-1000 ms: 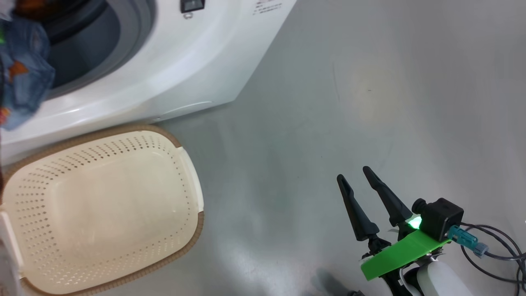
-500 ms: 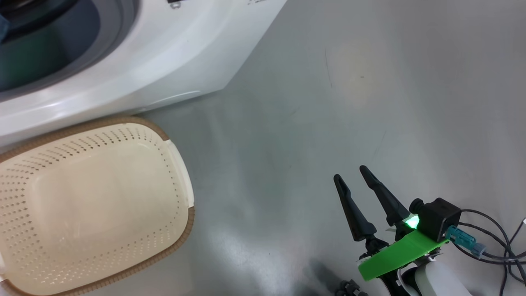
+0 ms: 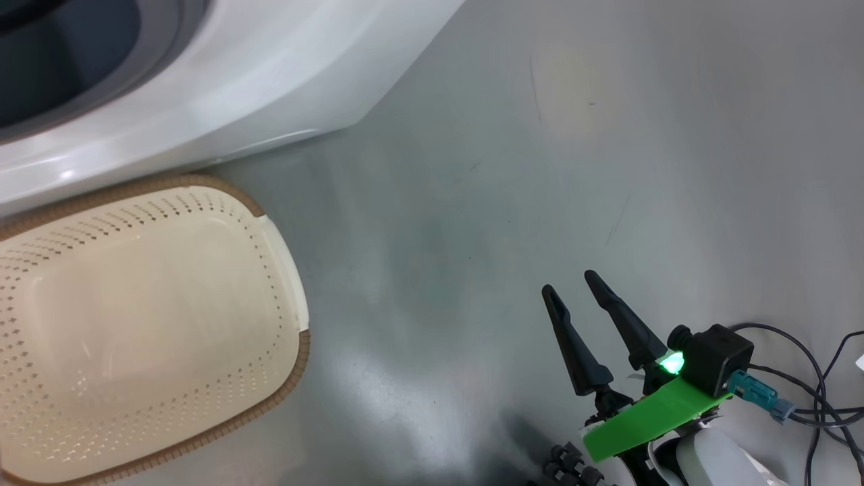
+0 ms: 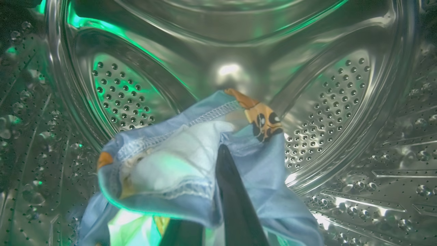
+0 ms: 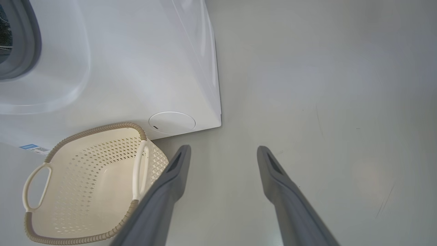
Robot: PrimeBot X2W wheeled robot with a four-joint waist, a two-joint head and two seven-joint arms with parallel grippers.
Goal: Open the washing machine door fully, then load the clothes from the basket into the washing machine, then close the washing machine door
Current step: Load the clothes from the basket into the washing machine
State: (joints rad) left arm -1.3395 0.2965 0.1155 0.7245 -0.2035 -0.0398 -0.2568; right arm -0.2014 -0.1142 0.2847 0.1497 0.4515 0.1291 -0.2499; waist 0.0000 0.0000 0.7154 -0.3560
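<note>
Washing machine: big white boxy front-loader [image 3: 223, 81] at the upper left of the head view, its grey rubber gasket [image 3: 145, 50] ringing the dark opening. In the right wrist view its front [image 5: 136, 61] carries a round white cover [image 5: 172, 122] low near the corner and a small blue label [image 5: 29, 147].
Clothes: light blue fabric with orange-brown cartoon animals [image 4: 259, 160], bunched inside the steel perforated drum [image 4: 324, 102] and held off its wall.
Clothes, direction: the stitched hem climbs from lower left to upper right in the left wrist view; the printed corner points at the drum's back wall.
Left gripper [image 4: 213, 160]: inside the drum and pinched closed on the blue fabric. One dark finger [image 4: 234, 198] lies over the cloth; the other is hidden beneath it.
Right gripper [image 3: 568, 283]: jaws spread wide and holding nothing, over the grey floor [image 3: 506, 169], well apart from the machine. Its fingers point up the head view, and a green plate [image 3: 641, 418] sits at the wrist.
Basket: small cream-white perforated plastic basket with a brown woven-look rim [image 3: 305, 358], on the floor just beside the machine's front.
Basket, axis: the long side runs along the machine's front, with a handle [image 5: 34, 184] at each short end and the mouth facing up.
</note>
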